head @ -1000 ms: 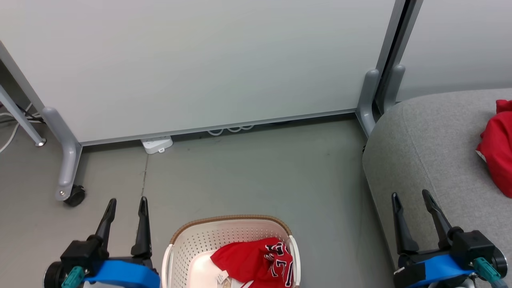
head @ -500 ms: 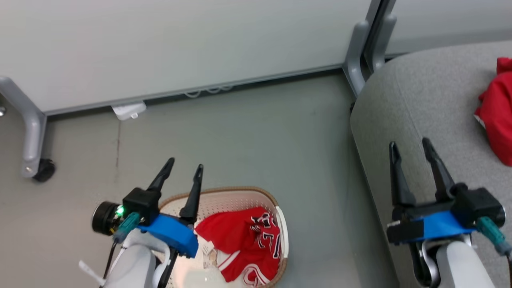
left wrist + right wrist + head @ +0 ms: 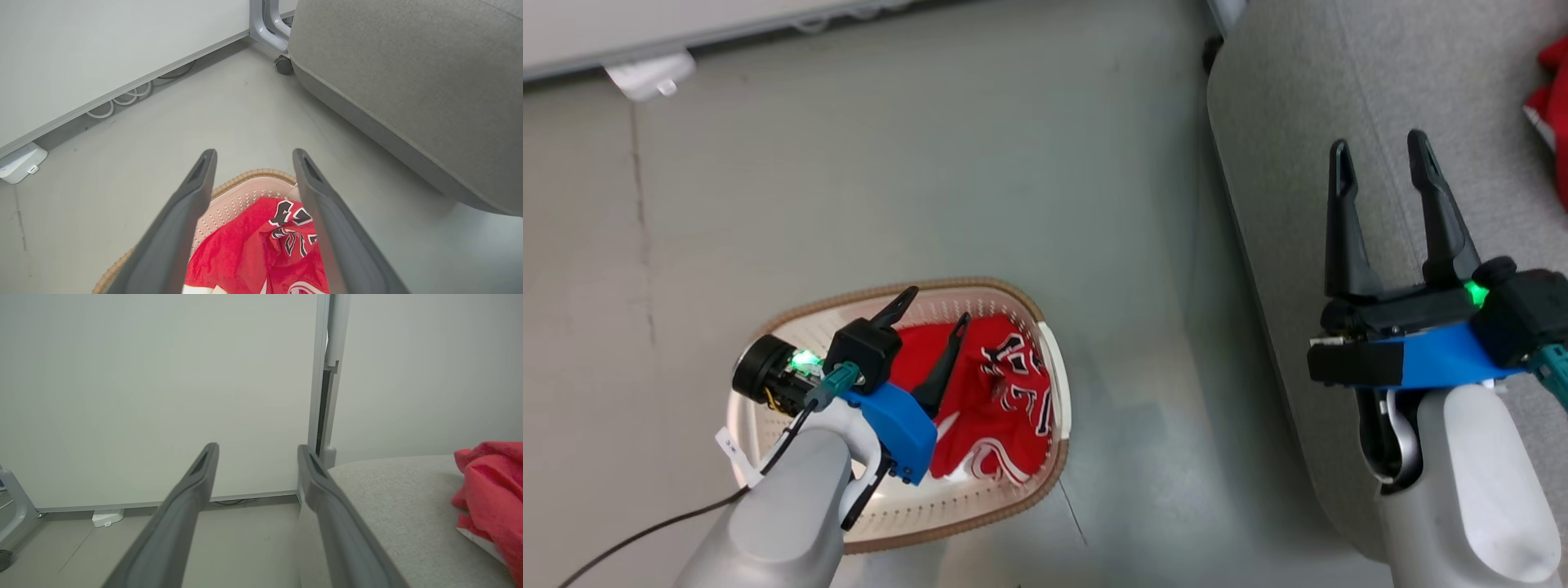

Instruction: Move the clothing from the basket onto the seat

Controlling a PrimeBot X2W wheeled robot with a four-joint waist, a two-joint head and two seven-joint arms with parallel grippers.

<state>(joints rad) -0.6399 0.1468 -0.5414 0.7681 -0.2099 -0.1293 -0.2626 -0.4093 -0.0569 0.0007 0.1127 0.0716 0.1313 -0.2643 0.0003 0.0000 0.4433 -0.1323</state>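
Bending forward, I have swung my left jaws over the basket (image 3: pixel 931 510), wide open and empty above the red jersey (image 3: pixel 1005 384) inside. My right jaws hang open, empty, over the seat (image 3: pixel 1282 163), where one red garment (image 3: pixel 1556 122) already lies; the jersey remains.

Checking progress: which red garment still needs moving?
The lettered jersey in the basket, near the left claw; the other red garment lies on the seat.

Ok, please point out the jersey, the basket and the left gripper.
jersey (image 3: pixel 1013 384), head view, on its lettered red fabric.
basket (image 3: pixel 947 506), head view, on its perforated wall.
left gripper (image 3: pixel 939 302), head view, midway between fingertips.
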